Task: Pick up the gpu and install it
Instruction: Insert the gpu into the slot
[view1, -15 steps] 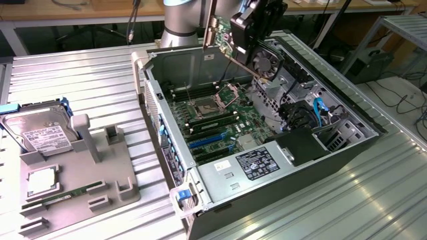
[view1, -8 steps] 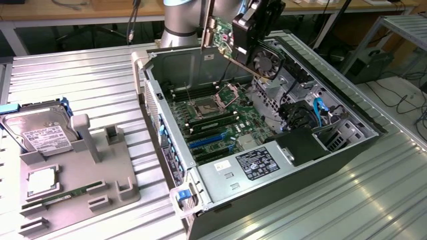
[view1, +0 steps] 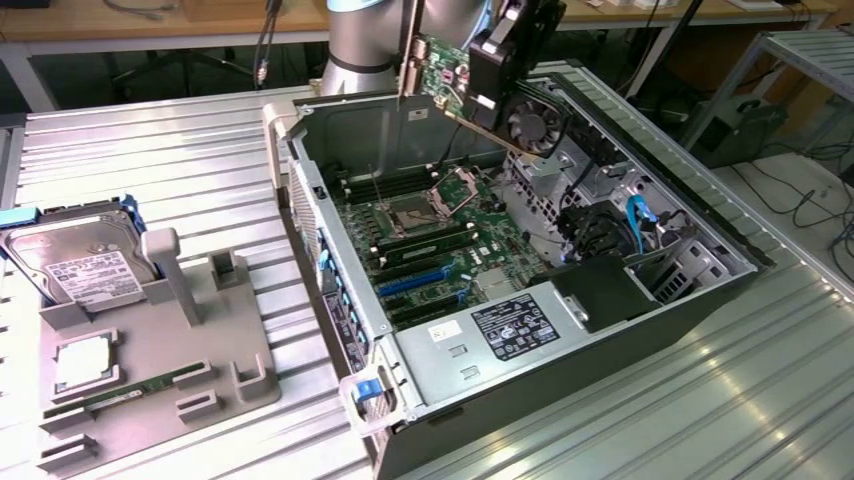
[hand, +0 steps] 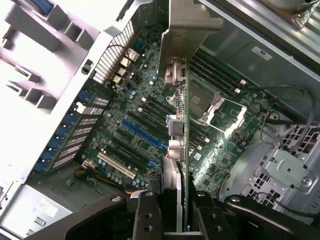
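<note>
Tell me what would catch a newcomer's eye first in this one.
The open computer case lies on its side in the middle of the exterior view, its green motherboard exposed. Above the case's far end, the gripper is shut on the gpu, holding it over the board. At the exterior view's left, a hard drive stands in a grey holder.

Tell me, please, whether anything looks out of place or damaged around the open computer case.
Nothing looks damaged or spilled. The gpu is simply not seated: the gripper holds it tilted above the open case.
</note>
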